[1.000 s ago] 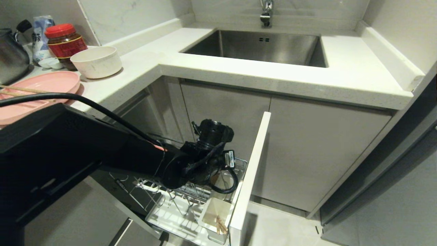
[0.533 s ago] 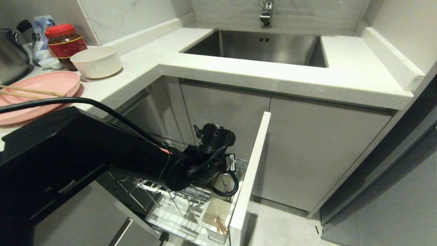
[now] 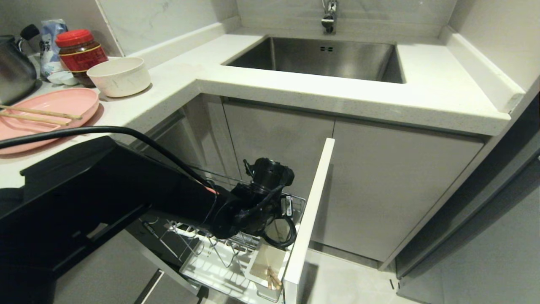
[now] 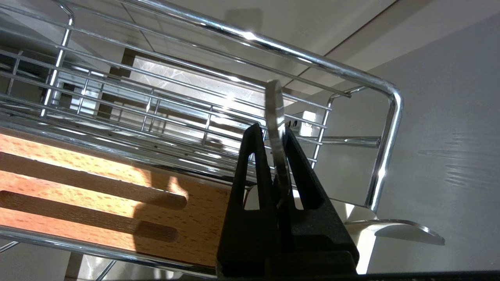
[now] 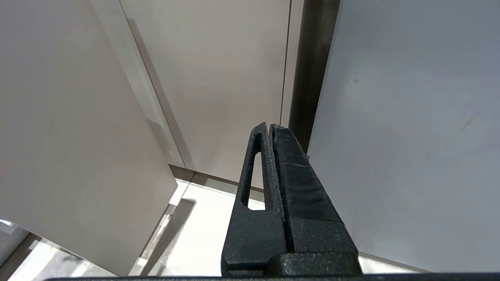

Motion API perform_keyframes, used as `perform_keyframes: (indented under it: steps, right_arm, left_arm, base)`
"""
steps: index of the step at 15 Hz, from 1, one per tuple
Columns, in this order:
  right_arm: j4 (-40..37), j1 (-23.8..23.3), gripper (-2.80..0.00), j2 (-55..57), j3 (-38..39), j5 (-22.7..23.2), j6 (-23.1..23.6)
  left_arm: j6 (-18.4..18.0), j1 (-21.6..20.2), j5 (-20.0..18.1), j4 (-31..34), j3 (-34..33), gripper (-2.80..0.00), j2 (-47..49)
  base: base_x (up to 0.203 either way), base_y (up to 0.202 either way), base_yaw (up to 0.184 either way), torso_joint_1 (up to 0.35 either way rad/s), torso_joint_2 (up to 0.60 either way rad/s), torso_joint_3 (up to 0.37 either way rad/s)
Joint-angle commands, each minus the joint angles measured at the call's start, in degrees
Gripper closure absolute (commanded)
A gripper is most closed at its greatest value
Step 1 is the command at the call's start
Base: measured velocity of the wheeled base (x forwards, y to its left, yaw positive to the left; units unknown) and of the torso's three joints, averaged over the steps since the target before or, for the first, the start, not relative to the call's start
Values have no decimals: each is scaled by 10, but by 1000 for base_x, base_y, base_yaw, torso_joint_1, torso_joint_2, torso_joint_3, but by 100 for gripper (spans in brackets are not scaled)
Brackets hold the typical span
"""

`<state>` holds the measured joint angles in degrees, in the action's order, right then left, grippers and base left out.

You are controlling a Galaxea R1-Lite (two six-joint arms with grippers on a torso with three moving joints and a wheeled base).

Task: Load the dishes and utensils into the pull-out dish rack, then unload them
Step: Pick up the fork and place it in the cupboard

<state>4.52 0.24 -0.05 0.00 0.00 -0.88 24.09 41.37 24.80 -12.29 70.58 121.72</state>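
The pull-out dish rack [image 3: 236,253] stands open below the counter, its white front panel [image 3: 310,219] to the right. My left arm's wrist [image 3: 257,202] reaches down into it and hides the fingers in the head view. In the left wrist view my left gripper [image 4: 271,130] is shut on a slim metal utensil [image 4: 275,117], held edge-on beside the slotted wooden strip [image 4: 97,195] and inside the chrome wire [image 4: 304,62]. A second metal utensil [image 4: 406,230] lies across the white cutlery box [image 3: 263,261]. The pink plate [image 3: 50,109], chopsticks [image 3: 38,114] on it, and the cream bowl [image 3: 120,76] sit on the counter. My right gripper [image 5: 269,127] is shut and empty.
A steel sink [image 3: 320,59] is set in the counter's corner. A red-lidded jar [image 3: 80,52] and a steel pot [image 3: 14,69] stand behind the plate. Light wooden sticks [image 3: 273,278] lie in the cutlery box. Closed cabinet doors [image 3: 379,190] stand right of the open rack.
My left arm has sunk a little deeper into the rack, still shut on the metal utensil. More of the pink plate and chopsticks shows behind it.
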Motion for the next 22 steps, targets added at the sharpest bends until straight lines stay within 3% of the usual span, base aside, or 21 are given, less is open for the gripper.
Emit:
perform_keyframes:
  steps: [1, 12, 13, 22]
  right_arm:
    - [1, 0, 0, 0, 15, 0, 0]
    - [1, 0, 0, 0, 15, 0, 0]
    - [1, 0, 0, 0, 15, 0, 0]
    - [1, 0, 0, 0, 15, 0, 0]
  left_arm:
    - [2, 0, 2, -1, 0, 0, 1]
    - [3, 2, 2, -3, 0, 0, -3]
    - [2, 3, 2, -2, -1, -280, -3]
    - [2, 6, 4, -3, 0, -280, -44]
  base:
    - [0, 0, 0, 0, 0, 0]
    - [0, 0, 0, 0, 0, 0]
    - [0, 0, 0, 0, 0, 0]
    - [0, 0, 0, 0, 0, 0]
